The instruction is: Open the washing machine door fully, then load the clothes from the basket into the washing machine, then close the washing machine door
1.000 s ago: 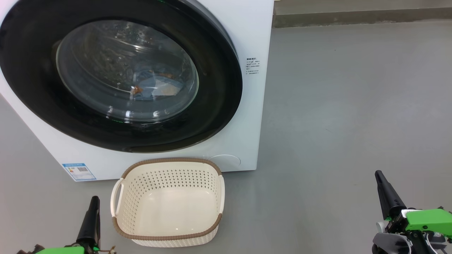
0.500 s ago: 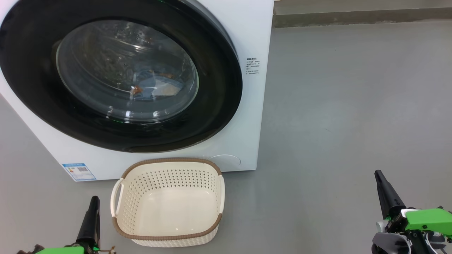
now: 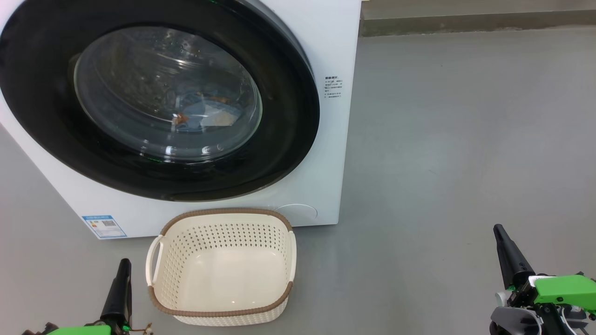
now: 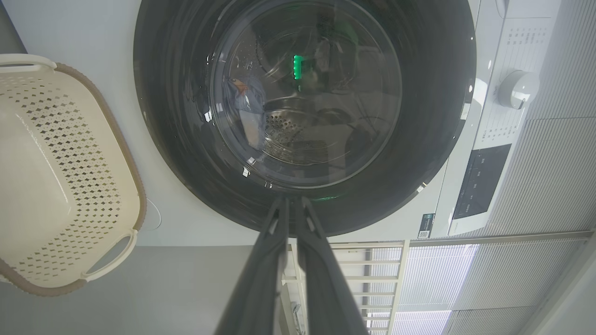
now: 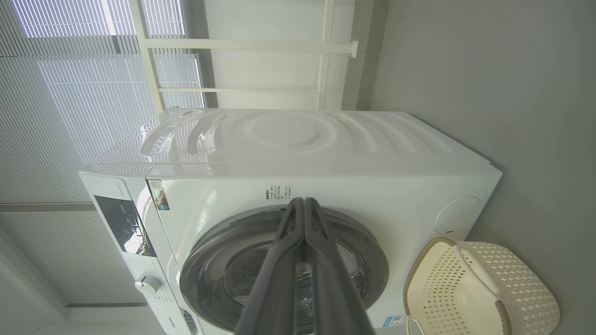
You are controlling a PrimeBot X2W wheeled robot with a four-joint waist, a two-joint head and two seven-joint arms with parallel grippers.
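1. Left gripper: fingers pressed together, holding nothing, touching nothing. It sits low, just left of the basket.
2. Right gripper: fingers together too, nothing held, over bare grey floor, well apart from the basket and the machine.
3. Washing machine door is shut flat against the white washing machine. The clothes lie inside behind the glass: blue fabric with an orange spot. Reflections blur it, so it may be both garments.
4. The basket stands on the floor just in front of the machine, bare cream bottom showing.
5. Left wrist view adds the control dial and dark display panel. Right wrist view adds the machine's ribbed top and window blinds.
6. Blue label sticker is at the front's lower corner, and a round cover sits beside the basket rim.
7. The closed door bars the way to the drum.
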